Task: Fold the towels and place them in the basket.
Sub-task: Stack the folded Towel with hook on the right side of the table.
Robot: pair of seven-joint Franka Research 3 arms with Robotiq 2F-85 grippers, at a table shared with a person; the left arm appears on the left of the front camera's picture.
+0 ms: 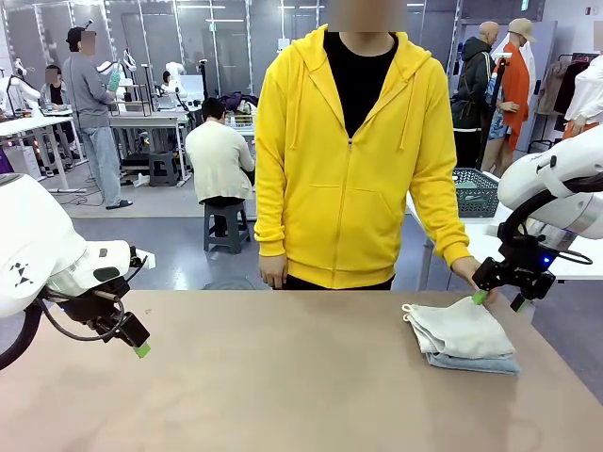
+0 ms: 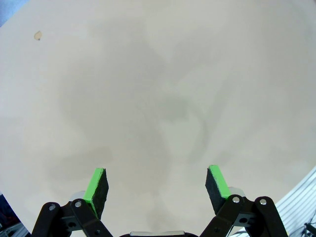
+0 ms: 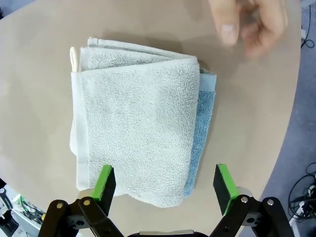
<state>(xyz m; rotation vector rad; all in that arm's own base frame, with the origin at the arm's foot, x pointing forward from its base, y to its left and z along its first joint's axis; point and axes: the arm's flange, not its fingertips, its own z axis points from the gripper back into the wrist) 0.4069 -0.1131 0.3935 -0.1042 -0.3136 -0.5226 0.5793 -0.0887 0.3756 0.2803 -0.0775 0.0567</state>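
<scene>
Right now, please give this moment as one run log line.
left hand: open, over bare table | right hand: open, above folded towels | basket: behind, on another table

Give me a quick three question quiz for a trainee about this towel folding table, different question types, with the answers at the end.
1. True or false: the folded cream-white terry towel lies on top of the folded light blue terry towel.
2. Multiple choice: the right gripper is A) shut on a towel, B) open above the stacked towels, C) open inside a basket.
3. Fill in: the left gripper hangs open over the bare tan ____.

Key: 1 true. 2 B. 3 table. A person's hand rests beside the towels; the dark grey lattice basket sits on another table behind.
</scene>
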